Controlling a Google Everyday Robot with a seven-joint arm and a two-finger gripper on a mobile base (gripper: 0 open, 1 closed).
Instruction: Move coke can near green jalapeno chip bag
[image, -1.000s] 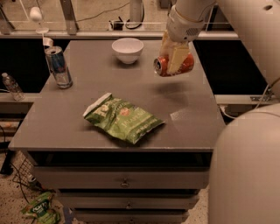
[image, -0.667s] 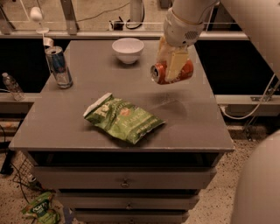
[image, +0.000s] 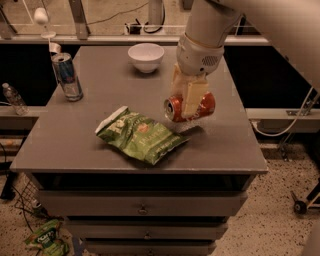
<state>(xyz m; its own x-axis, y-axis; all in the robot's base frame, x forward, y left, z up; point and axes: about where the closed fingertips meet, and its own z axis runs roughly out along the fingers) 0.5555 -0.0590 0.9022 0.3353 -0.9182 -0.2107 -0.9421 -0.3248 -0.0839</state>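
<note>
- The robot's white arm (image: 210, 30) comes in from the far right and points down over the right half of the grey, flat-topped worktop (image: 75, 135).
- The two-finger claw (image: 190, 111) is clenched on the small red-orange coke can (image: 206, 104) with silver ends.
- One cream-coloured finger (image: 194, 96) crosses the front of the can's body. The other sits behind it, at the can's far side.
- The coke can lies on its side in the grasp, its silver end facing left and towards the near edge.
- The can's shadow (image: 192, 131) falls on the worktop just beneath it, apart from the can, so the can is held off the surface.
- The large, crinkled, light green jalapeno chip bag (image: 142, 135) lies flat on the near middle of the worktop. Its white end points to the far left.
- The coke can is just beside the bag's right end, to the right and slightly farther back. They do not touch.
- A white round bowl (image: 146, 56) stands upright at the far middle of the worktop, well apart from the can.
- A tall, slim blue and silver can (image: 67, 76) stands upright near the far left corner.
- Grey drawers (image: 142, 202) with small knobs sit under the worktop.
- A clear plastic bottle (image: 14, 99) stands beyond the left edge.
- A small green packet (image: 47, 240) lies on the speckled floor at the near left.
</note>
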